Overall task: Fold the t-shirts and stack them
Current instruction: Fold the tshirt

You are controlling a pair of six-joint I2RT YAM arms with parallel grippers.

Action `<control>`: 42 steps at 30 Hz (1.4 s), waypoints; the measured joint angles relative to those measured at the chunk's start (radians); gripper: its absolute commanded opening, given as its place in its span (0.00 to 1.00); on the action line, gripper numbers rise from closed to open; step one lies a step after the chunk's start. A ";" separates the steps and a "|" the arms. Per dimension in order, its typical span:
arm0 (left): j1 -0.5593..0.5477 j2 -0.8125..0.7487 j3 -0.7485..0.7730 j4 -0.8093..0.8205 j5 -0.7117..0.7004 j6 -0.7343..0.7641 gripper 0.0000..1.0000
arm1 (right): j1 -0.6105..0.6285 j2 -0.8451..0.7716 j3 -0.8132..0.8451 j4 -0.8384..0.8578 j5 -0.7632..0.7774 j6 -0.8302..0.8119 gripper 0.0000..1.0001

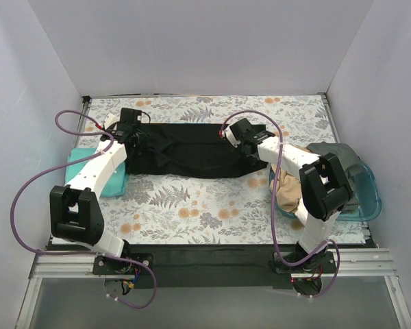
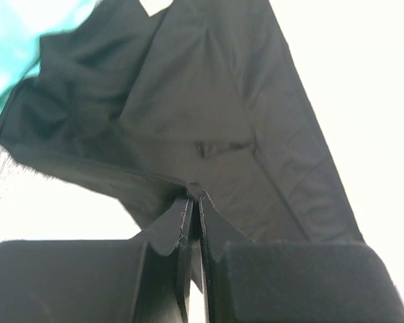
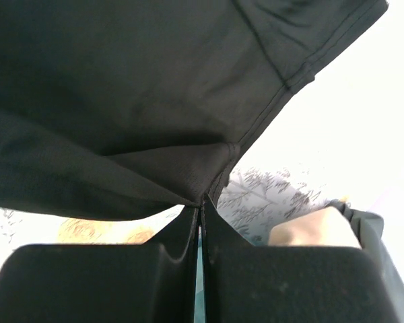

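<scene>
Black t-shirt [image 1: 181, 152] spreading across far half of table [image 1: 192, 205], long axis running 9-to-3 o'clock. Left gripper [image 1: 133, 134] pinching 9 o'clock end, right gripper [image 1: 230, 136] pinching 3 o'clock end, both clamping cloth tight. Next fold likely heading toward 12 o'clock.

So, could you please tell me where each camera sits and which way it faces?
Top external: above and behind the bases, looking down on the table; both arms show whole, left gripper and right gripper at the black shirt.
Left wrist: on the left wrist, looking along its shut fingers at the shirt they pinch.
Right wrist: on the right wrist, looking along its shut fingers at the shirt; tan cloth lower right.
Shared: all three show the black shirt; top and right wrist both show the tan cloth.
</scene>
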 measured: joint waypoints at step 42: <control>0.128 0.787 0.803 -0.045 0.112 0.163 0.58 | -0.178 0.365 0.438 -0.027 0.022 -0.010 0.98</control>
